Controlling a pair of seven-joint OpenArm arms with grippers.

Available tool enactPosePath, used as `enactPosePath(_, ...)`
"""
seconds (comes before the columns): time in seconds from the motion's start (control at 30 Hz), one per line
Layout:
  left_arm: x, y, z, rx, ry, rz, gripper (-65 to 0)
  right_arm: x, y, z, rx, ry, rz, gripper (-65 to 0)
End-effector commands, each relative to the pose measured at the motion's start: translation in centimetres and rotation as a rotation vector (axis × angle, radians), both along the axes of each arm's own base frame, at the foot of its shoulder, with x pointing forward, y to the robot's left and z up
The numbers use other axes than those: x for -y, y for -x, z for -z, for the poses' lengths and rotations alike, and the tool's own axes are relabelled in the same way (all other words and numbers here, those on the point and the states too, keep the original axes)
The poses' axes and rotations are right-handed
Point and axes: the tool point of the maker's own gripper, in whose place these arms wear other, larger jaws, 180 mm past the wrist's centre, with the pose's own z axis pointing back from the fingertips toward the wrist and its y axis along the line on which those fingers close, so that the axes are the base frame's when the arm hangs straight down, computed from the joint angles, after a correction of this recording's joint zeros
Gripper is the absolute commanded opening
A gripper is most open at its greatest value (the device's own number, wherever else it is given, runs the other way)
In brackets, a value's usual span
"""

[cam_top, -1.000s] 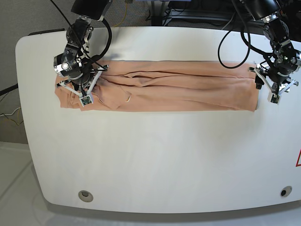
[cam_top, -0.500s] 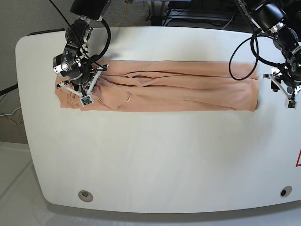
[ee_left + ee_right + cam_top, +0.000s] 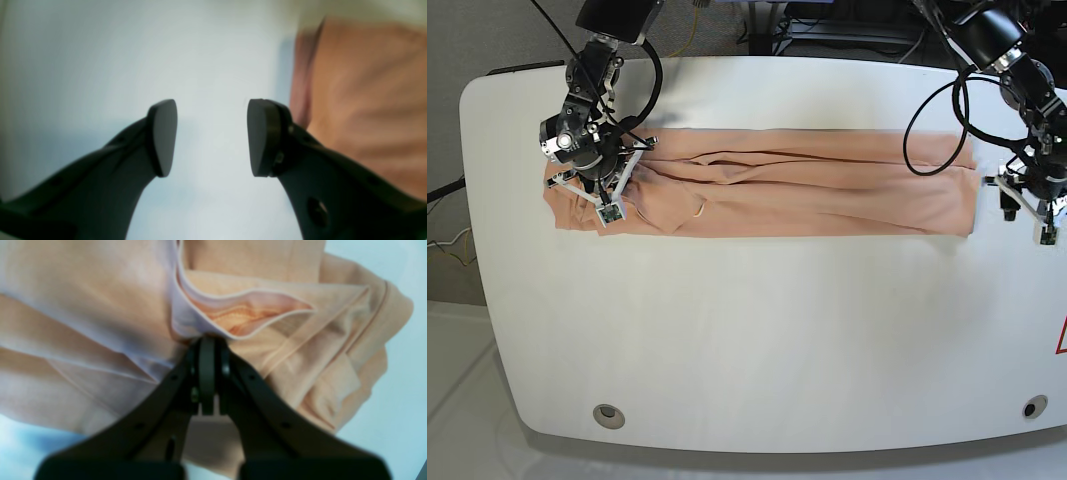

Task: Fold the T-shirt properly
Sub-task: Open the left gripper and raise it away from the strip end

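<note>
The peach T-shirt (image 3: pixel 807 185) lies folded into a long narrow band across the far half of the white table (image 3: pixel 757 330). In the base view my right gripper (image 3: pixel 609 208) sits on the band's left end. The right wrist view shows that gripper (image 3: pixel 206 341) shut on a pinch of T-shirt (image 3: pixel 100 306) fabric beside a hemmed opening. My left gripper (image 3: pixel 1027 212) hangs just off the band's right end. From the left wrist, the gripper (image 3: pixel 211 136) is open over bare table with nothing between its pads, and the T-shirt (image 3: pixel 367 100) edge lies to its right.
Black cables (image 3: pixel 937 110) loop from the arm on the right over the shirt's far right end. Two round holes (image 3: pixel 608 415) (image 3: pixel 1028 408) sit near the table's front edge. A red mark (image 3: pixel 1061 340) shows at the right border.
My left gripper has moved rightward off the shirt's right end, then slightly toward the table's front. The right gripper and the shirt have stayed in place.
</note>
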Motion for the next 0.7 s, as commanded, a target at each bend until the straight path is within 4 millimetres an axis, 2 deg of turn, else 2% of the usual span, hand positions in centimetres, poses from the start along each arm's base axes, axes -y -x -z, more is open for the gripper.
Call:
enactPosePath(0.0, 1.6, -2.2, -3.0, 0.181, 0.011, 0.045, -34.4, 0.6, 0.3, 0.1, -0.023, 0.025, 0.0, -62.6)
enactPosePath(0.1, 3.0, -3.1, -4.2, 0.307, 0.042, 0.07, -34.4, 0.6, 0.3, 0.1, -0.023, 0.025, 0.0, -62.6)
enactPosePath(0.33, 4.3, -2.8, -6.1, 0.558, 0.124, 0.027, -34.4, 0.6, 0.5, 0.2, -0.028, 0.025, 0.0, -62.6)
enactPosePath(0.47, 3.8, -1.9, -6.3, 0.637, 0.156, -0.043, -34.4, 0.6, 0.5, 0.2, -0.028, 0.025, 0.0, -62.6)
enactPosePath(0.67, 3.0, -0.9, -5.7, 0.645, 0.207, -0.123, -34.4, 0.6, 0.6, 0.2, -0.029, 0.025, 0.0, -62.6)
